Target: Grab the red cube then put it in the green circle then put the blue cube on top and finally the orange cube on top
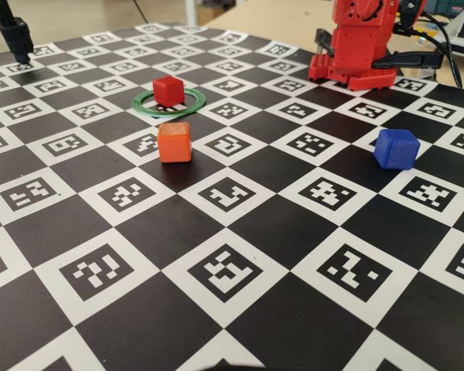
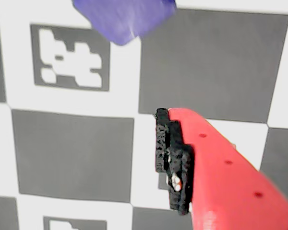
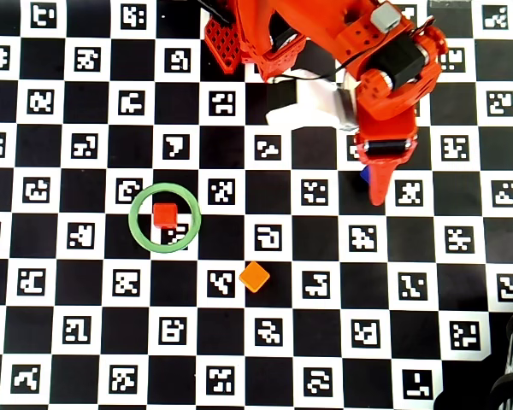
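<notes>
The table is covered by a black and white checkered board [image 1: 240, 232] with small square code marks in its white squares. On it there are three cubes and one ring.

The one red cube [image 3: 164, 214] sits inside the one green circle [image 3: 139, 232], toward the ring's far side in the fixed view. The one orange cube [image 1: 174, 142] stands just outside the ring, nearer to that camera and a bit to the right. The one blue cube [image 1: 396, 148] is well apart from them, on the right side of the board in the fixed view.

In the overhead view the red arm reaches over the blue cube, which peeks out beside the gripper [image 3: 378, 184]. In the wrist view the blue cube sits at the top edge. One red finger [image 2: 225, 172] with a black pad shows there. I cannot tell if the gripper is wide or narrow.
</notes>
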